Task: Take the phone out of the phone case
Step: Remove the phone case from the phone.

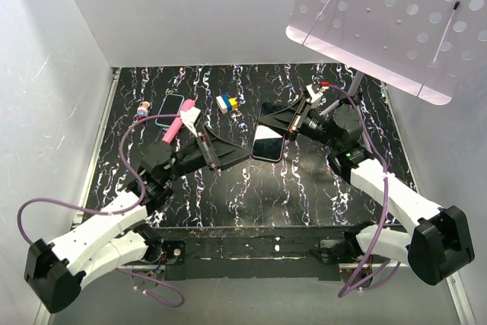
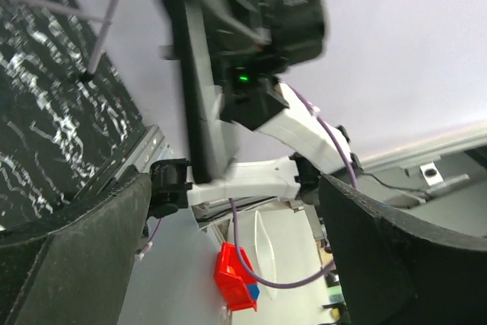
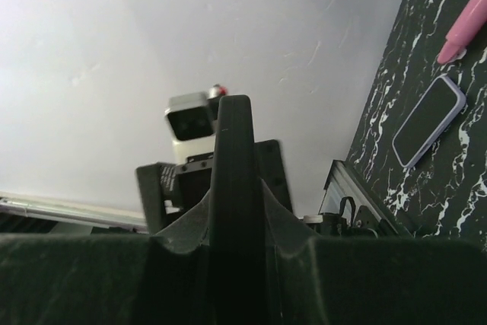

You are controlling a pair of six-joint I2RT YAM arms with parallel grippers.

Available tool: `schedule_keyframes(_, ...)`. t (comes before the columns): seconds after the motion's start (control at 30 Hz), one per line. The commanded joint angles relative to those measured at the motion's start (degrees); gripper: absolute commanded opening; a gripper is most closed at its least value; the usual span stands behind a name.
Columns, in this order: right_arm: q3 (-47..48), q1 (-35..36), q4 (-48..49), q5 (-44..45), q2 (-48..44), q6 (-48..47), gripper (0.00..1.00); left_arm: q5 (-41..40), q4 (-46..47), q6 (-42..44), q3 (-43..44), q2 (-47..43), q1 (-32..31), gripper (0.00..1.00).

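The phone case [image 1: 268,144] was pinched tight by the right gripper [image 1: 275,121] over the bench's middle, likely so it could be peeled by the empty, wide-open left gripper [image 1: 242,154]

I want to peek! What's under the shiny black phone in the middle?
Around the shiny black phone in its case, black white-veined tabletop shows. The right gripper clamps it in its jaws; the patch beneath is hidden.

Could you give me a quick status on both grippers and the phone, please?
Right gripper shut on phone, held off the table. Left gripper open, facing phone's edge, not gripping. Cased or not: cannot tell. Nothing in the way.
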Motion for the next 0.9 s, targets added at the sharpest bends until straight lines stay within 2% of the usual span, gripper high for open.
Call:
schedule_keyframes(0.0, 3.36, -1.74, 2.01, 0.27, 0.39, 0.05, 0.01, 1.72, -2.36, 7.92, 0.70, -5.71, 0.17, 0.91)
schedule_keyframes(0.03, 3.36, -1.74, 2.62, -0.08, 0.83, 0.49, 0.01, 2.34, -1.49, 8.10, 0.88, -5.80, 0.26, 0.87)
schedule_keyframes(0.1, 3.54, -1.74, 2.98, 0.00, 1.01, 0.94, 0.01, 4.18, 1.66, 6.71, 1.58, -4.58, 0.26, 0.73)
schedule_keyframes(0.17, 3.71, -1.74, 2.37, 0.44, 1.01, 0.76, 0.01, 5.85, 4.57, 4.69, 2.46, -2.39, 0.26, 0.68)
schedule_keyframes(0.3, 3.98, -1.74, 1.57, 0.88, 1.19, 0.41, 0.01, 7.18, 9.67, 0.73, 2.11, 0.26, 0.17, 0.66)
schedule_keyframes(0.87, 2.92, -1.83, 2.19, 1.93, -0.74, 1.29, 0.01, 3.93, 7.48, -1.21, 0.44, 1.49, 0.26, 0.64)
